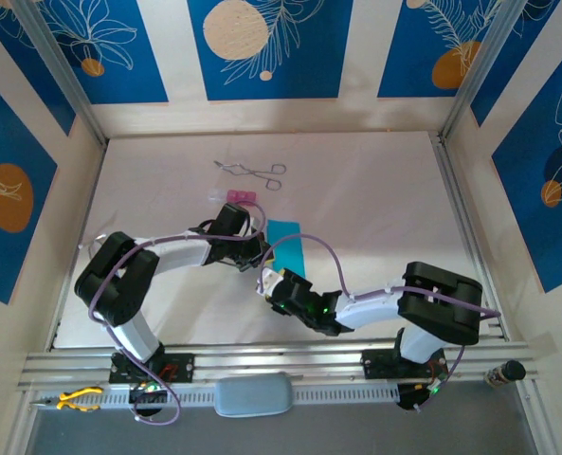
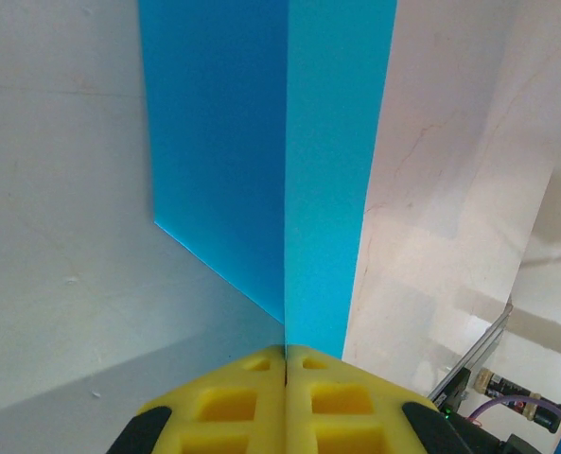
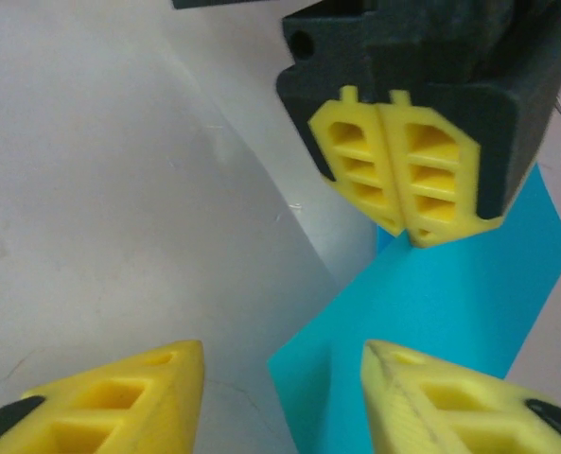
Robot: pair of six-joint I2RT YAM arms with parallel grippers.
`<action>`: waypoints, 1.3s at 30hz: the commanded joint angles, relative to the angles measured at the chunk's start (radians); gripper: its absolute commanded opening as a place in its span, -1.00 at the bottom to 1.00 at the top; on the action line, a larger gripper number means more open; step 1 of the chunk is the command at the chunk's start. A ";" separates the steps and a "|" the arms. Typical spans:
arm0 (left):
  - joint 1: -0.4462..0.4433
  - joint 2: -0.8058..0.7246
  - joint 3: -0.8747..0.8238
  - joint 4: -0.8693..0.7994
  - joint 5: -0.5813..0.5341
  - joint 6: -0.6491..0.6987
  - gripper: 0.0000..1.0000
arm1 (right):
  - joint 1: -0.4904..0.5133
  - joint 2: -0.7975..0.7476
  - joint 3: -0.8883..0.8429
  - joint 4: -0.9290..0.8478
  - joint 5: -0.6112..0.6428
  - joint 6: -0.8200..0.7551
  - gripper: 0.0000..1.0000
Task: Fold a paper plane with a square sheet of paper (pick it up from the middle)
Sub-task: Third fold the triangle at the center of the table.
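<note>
The square sheet of paper (image 2: 327, 151) is cyan-blue and folded along a straight crease, one panel darker than the other. My left gripper (image 2: 286, 350) is shut on its near end at the crease, yellow pads pressed together. In the right wrist view the left gripper (image 3: 408, 227) pinches the paper (image 3: 450, 303) from above. My right gripper (image 3: 280, 364) stands open just in front of the sheet's lower corner, which lies between its fingers, untouched. From above, the paper (image 1: 288, 248) sits mid-table between the left gripper (image 1: 260, 250) and the right gripper (image 1: 268, 282).
Metal forceps (image 1: 252, 171) lie on the white table (image 1: 375, 199) toward the back. A small pink block (image 1: 241, 196) rests just behind the left wrist. Aluminium rails (image 1: 456, 199) and patterned walls bound the table.
</note>
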 commanded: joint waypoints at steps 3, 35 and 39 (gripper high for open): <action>-0.005 -0.023 -0.005 -0.008 -0.004 0.003 -1.00 | 0.002 -0.004 0.005 0.040 0.034 0.027 -0.24; 0.000 -0.037 0.004 -0.043 -0.036 0.021 -0.77 | -0.047 -0.070 -0.024 0.006 -0.078 0.112 -0.97; 0.012 -0.068 0.022 -0.108 -0.074 0.056 -0.42 | -0.089 -0.100 -0.038 0.001 -0.201 0.163 -0.98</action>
